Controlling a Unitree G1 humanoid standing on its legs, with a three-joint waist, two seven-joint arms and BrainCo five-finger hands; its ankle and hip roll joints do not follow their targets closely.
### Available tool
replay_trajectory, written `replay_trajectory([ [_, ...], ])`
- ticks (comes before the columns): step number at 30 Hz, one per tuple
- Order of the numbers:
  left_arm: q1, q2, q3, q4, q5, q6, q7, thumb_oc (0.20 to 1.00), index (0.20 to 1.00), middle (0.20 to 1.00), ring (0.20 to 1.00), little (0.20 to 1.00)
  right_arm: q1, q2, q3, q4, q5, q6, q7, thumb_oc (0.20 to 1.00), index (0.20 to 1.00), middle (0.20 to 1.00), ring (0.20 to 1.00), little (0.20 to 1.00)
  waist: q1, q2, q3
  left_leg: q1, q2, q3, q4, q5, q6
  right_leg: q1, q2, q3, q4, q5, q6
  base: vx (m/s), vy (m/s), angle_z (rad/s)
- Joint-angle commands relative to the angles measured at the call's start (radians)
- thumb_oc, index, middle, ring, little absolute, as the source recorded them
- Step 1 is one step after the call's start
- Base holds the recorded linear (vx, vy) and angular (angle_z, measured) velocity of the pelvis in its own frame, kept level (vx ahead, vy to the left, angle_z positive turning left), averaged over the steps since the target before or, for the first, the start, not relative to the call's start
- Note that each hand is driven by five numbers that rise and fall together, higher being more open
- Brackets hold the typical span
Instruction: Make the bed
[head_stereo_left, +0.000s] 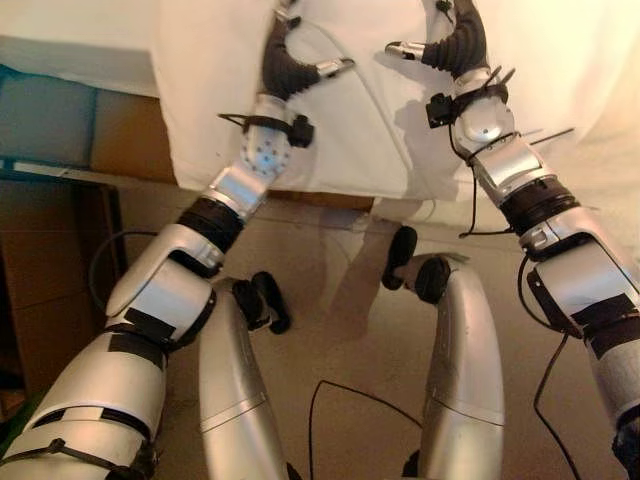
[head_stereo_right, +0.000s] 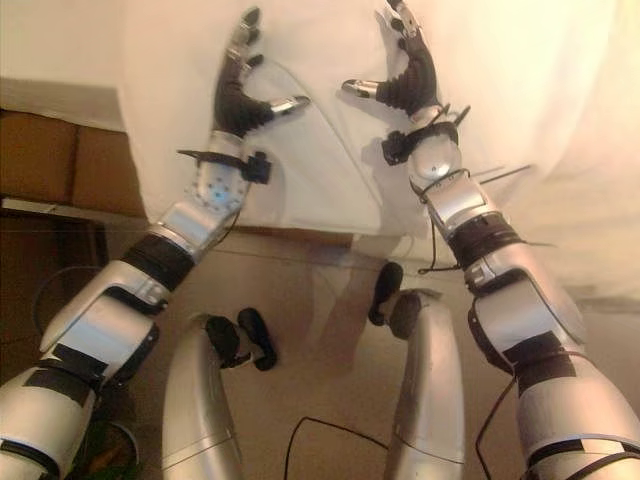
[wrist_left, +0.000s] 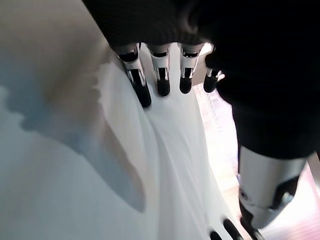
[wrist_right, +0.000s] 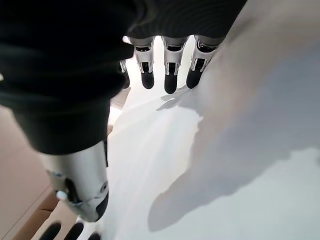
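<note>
Beige flooring (head_stereo_left: 340, 300) runs under a bed draped in a white cloth sheet (head_stereo_left: 380, 130), whose hem hangs down the side toward the floor, with a brown cardboard box (head_stereo_left: 130, 135) just beside it on the robot's left. Both arms reach forward over the sheet: the left hand (head_stereo_right: 238, 95) and the right hand (head_stereo_right: 405, 80) each hover with fingers straight and thumb spread, holding nothing. In the wrist views the left fingers (wrist_left: 162, 82) and the right fingers (wrist_right: 170, 75) point along the fabric, close to it, though contact cannot be confirmed. The risk, as I judge it, is that flat open hands slide over the smooth cloth without catching it, or bunch it into the fold already visible between them, leaving the sheet creased rather than smoothed.
</note>
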Motion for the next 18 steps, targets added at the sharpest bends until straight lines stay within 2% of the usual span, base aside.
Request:
replay_trajectory([
  [1, 0.007, 0.105, 0.089, 0.119, -0.011, -0.008, 0.071, 1.000, 1.000, 1.000, 1.000, 1.000, 0.027, -0.044, -0.079, 0.177, 0.027, -0.012, -0.067, 1.000, 1.000, 1.000, 1.000, 1.000, -0.004, -0.004, -0.023, 0.020, -0.022, 0.069, 0.016, 0.029, 0.070, 0.037, -0.011, 0.062, 0.242, -0.235, 0.110, 0.07, -0.030, 0.04],
  [6, 0.069, 0.179, 0.152, 0.126, -0.034, -0.019, 0.091, 1.000, 1.000, 1.000, 1.000, 1.000, 0.087, -0.100, -0.120, 0.251, 0.035, 0.006, -0.072, 1.000, 1.000, 1.000, 1.000, 1.000, -0.004, -0.002, -0.023, -0.009, -0.019, 0.063, 0.065, 0.015, 0.067, 0.012, -0.018, 0.069, 0.294, -0.264, 0.108, 0.06, -0.016, 0.05],
  [8, 0.113, 0.227, 0.197, 0.127, -0.048, -0.023, 0.099, 1.000, 1.000, 1.000, 1.000, 1.000, 0.146, -0.141, -0.180, 0.275, 0.075, 0.006, -0.077, 1.000, 1.000, 1.000, 1.000, 1.000, -0.004, 0.000, -0.023, -0.023, -0.019, 0.060, 0.076, 0.014, 0.066, 0.003, -0.017, 0.069, 0.306, -0.273, 0.105, 0.04, -0.011, 0.03],
  [13, 0.176, 0.297, 0.278, 0.105, -0.092, -0.036, 0.107, 1.000, 1.000, 1.000, 1.000, 1.000, 0.265, -0.207, -0.251, 0.286, 0.088, 0.009, -0.077, 1.000, 1.000, 1.000, 1.000, 1.000, -0.010, -0.001, -0.023, -0.047, -0.015, 0.054, 0.091, 0.007, 0.068, -0.012, -0.011, 0.075, 0.315, -0.275, 0.106, 0.03, -0.004, 0.04],
  [18, 0.232, 0.361, 0.318, 0.061, -0.077, -0.037, 0.107, 1.000, 1.000, 1.000, 1.000, 1.000, 0.366, -0.269, -0.315, 0.270, 0.061, 0.015, -0.098, 1.000, 1.000, 1.000, 1.000, 1.000, -0.014, 0.000, -0.023, -0.063, -0.014, 0.049, 0.096, 0.007, 0.068, -0.024, -0.012, 0.077, 0.323, -0.281, 0.107, 0.01, 0.002, 0.04],
])
